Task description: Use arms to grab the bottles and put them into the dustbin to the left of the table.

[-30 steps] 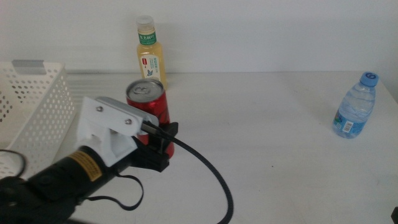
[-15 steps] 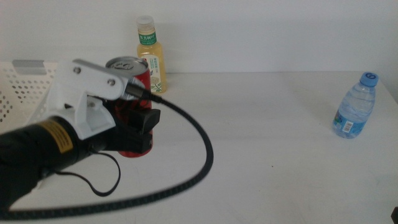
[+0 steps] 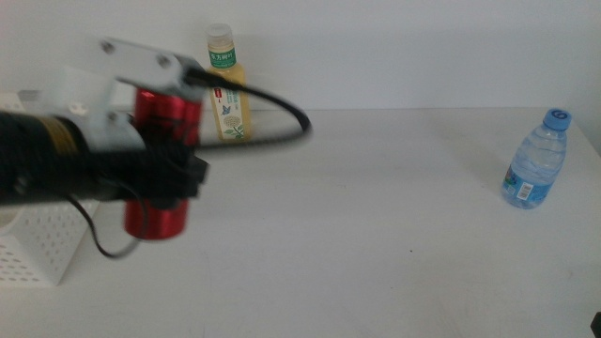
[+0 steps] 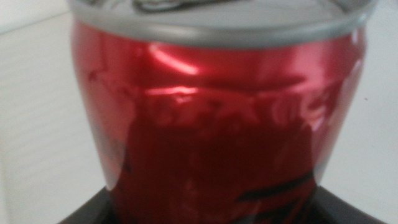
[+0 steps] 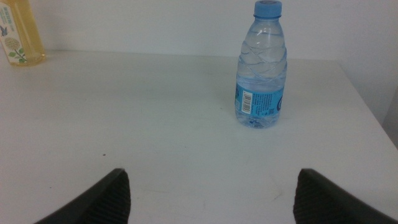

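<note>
My left gripper is shut on the slim red can and holds it upright in the air over the table's left side, beside the white perforated dustbin. The can fills the left wrist view. The yellow drink bottle stands at the back of the table. The clear water bottle with a blue cap stands at the far right. My right gripper is open and empty, low near the table's front, facing the water bottle from a distance.
The left arm's black cable arcs in front of the yellow bottle. The yellow bottle also shows at the corner of the right wrist view. The table's right edge runs just past the water bottle.
My left arm has lifted the red can off the table and swung it left toward the dustbin. The two bottles and the right arm have not moved.
</note>
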